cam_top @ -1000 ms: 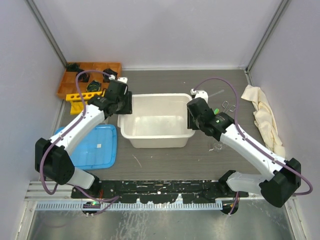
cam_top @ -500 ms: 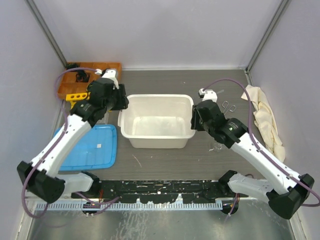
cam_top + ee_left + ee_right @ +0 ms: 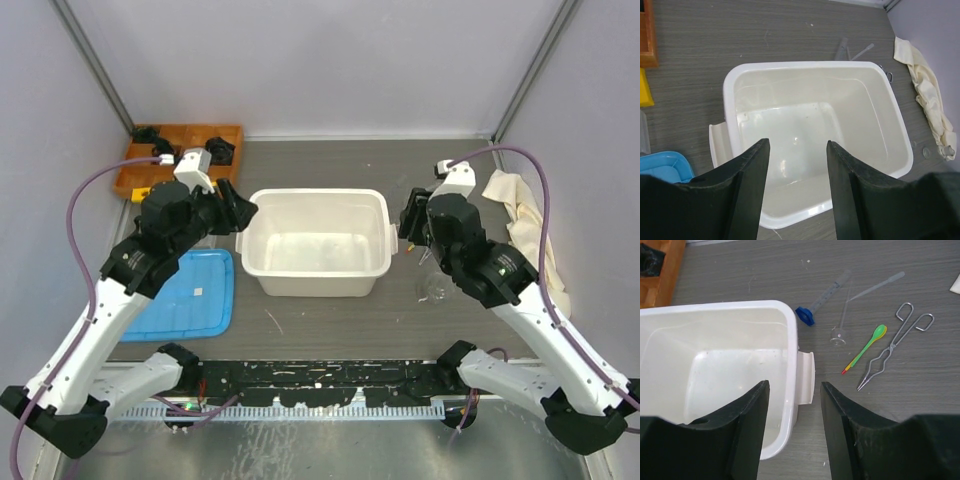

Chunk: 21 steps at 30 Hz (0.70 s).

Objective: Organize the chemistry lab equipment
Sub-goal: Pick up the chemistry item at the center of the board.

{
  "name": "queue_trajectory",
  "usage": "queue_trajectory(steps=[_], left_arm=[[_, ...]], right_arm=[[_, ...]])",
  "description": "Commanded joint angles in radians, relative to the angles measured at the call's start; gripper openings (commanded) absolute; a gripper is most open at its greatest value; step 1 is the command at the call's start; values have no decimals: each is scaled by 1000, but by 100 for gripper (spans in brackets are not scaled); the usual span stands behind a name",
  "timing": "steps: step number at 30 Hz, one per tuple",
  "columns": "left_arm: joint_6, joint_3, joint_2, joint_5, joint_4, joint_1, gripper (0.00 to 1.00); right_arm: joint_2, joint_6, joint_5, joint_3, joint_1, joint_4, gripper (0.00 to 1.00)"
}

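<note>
White rectangular plastic tub [image 3: 740, 304] sits central, probably the collecting bin; left gripper [image 3: 797, 145] and right gripper [image 3: 793, 386] hover over it, fingers open, empty. Right of it wait blue-capped clear tube [image 3: 825, 296], green plastic spoon [image 3: 867, 345], metal forceps [image 3: 891, 346].

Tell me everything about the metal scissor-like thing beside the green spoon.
These are thin, shiny metal forceps with two loop handles and wavy legs that meet at a point. They lie flat on the grey wood-grain table, alongside the green spoon, close to it but not touching. Nothing holds them.
</note>
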Motion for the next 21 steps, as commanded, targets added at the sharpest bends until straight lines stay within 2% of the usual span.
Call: queue_trajectory(steps=[1, 5, 8, 12, 16, 18, 21], left_arm=[[-12, -17, 42, 13, 99, -2, 52], [-55, 22, 156, 12, 221, -2, 54], [-106, 171, 306, 16, 213, -2, 54], [-150, 533, 554, 58, -25, 4, 52], [-162, 772, 661, 108, -139, 3, 52], [-147, 820, 687, 105, -155, 4, 52], [-97, 809, 691, 69, -156, 5, 52]], right_arm=[[95, -36, 61, 51, 3, 65, 52], [229, -81, 18, 124, -35, 110, 52], [352, -96, -64, 272, -115, 91, 51], [561, -48, -205, 588, -268, -96, 49], [659, -50, -229, 842, -396, -316, 49], [663, -56, -233, 855, -457, -396, 49], [622, -56, -269, 774, -534, -449, 50]])
